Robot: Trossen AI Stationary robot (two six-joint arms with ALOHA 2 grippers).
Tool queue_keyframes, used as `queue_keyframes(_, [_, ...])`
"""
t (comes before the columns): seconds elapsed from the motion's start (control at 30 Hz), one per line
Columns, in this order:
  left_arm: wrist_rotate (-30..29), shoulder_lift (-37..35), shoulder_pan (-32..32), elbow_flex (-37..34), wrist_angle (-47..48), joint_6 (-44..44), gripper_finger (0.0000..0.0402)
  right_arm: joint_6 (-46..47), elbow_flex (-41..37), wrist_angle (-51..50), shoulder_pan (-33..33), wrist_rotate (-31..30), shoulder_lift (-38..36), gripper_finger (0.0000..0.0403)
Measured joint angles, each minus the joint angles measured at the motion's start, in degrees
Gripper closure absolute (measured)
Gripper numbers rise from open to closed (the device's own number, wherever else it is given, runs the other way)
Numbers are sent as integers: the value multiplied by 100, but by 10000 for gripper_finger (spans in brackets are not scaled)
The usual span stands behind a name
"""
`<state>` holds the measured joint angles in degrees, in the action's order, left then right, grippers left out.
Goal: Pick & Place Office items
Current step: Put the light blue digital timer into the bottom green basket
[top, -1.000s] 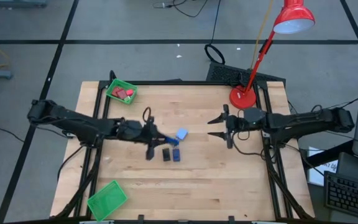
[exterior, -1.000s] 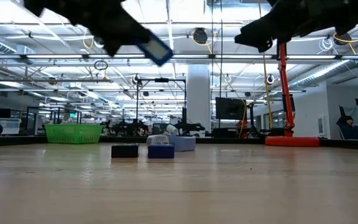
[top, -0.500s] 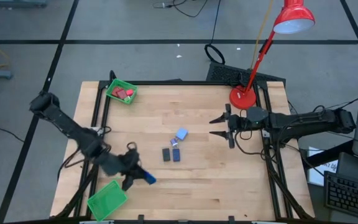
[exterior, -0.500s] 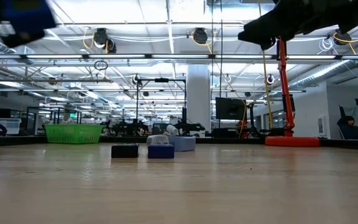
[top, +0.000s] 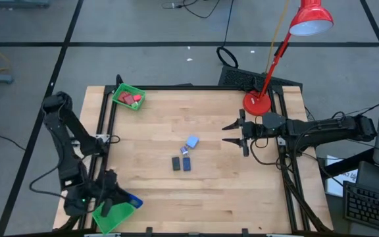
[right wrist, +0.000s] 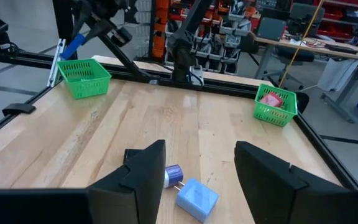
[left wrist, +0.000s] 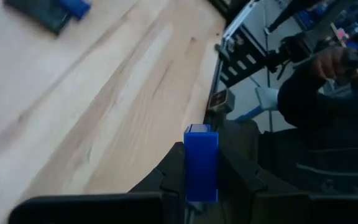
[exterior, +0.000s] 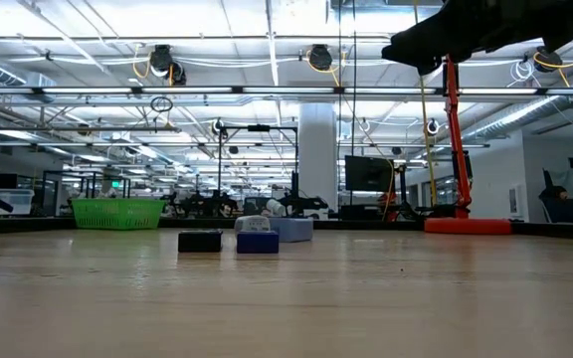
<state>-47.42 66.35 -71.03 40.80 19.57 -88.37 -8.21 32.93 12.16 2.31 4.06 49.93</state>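
below, the left gripper [top: 118, 201] is pinching the blue stick [top: 133, 200] over the near green tray's [top: 108, 217] edge; it is needing to centre first, then loosen. right gripper [top: 231, 133] is waiting, fingers spread.

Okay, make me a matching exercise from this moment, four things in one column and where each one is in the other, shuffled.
Things:
1. blue stick
2. light-blue block
3. red pieces
4. right gripper

Places:
A. in the far green tray
B. on the table's middle
C. open, above the table's right part
D. held by the left gripper over the near green tray

Pairs: 1-D, 2-B, 3-A, 4-C
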Motion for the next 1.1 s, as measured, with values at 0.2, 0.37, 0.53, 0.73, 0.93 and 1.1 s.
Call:
queue_keyframes(0.2, [911, 6, -280, 0, 1316, -2389, 341, 0, 0, 0, 2, 4, 0, 222])
queue_keyframes(0.37, [2106, 6, -303, 0, 1751, -3726, 341, 66, 0, 0, 2, 14, 0, 222])
queue_keyframes(0.53, [2897, 6, -298, 0, 1742, -4228, 335, 104, 0, 0, 2, 17, 0, 225])
queue_keyframes(0.73, [2887, 6, -292, 0, 1750, -4382, 325, 97, 0, 0, 2, 17, 0, 225])
queue_keyframes(0.93, [2887, 6, -292, 0, 1767, -4467, 285, 103, 0, 0, 2, 19, 0, 228])
queue_keyframes(1.1, [2884, 6, -292, 0, 1819, -4502, 271, 104, 0, -2, 2, 21, 0, 228])
